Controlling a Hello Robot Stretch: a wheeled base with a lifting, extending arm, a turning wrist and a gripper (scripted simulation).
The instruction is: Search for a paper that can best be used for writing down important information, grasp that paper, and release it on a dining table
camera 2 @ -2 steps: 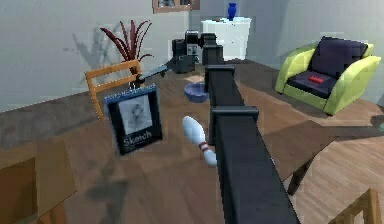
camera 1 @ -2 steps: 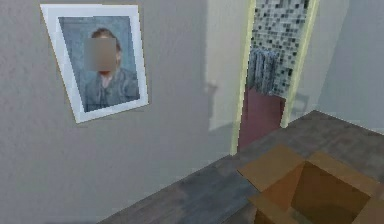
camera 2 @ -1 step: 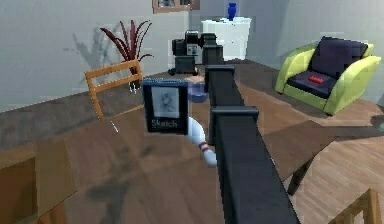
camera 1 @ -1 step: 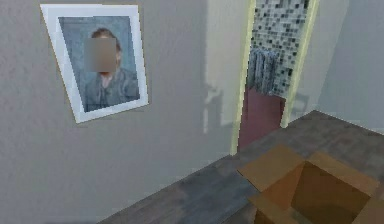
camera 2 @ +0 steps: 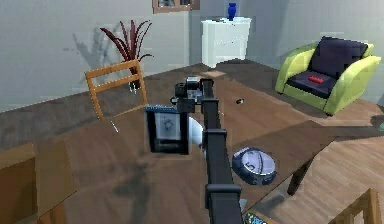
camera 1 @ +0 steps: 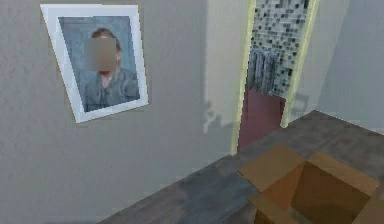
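Forward view: a grey wall (camera 1: 170, 120) close ahead, an open cardboard box (camera 1: 310, 185) near right, and a framed portrait (camera 1: 98, 60) on the left. Driving on would likely bump the wall or box.

Arm side view: a wide brown surface (camera 2: 95, 170), a green armchair (camera 2: 325, 70) far right and a wooden chair (camera 2: 115, 80) far left. The arm (camera 2: 212, 150) reaches over the surface, so turning might swing it into the chair. Whether the end effector (camera 2: 187, 92) holds anything cannot be told, nor where the paper lies.

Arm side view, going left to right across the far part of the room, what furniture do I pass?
chair → cabinet → armchair
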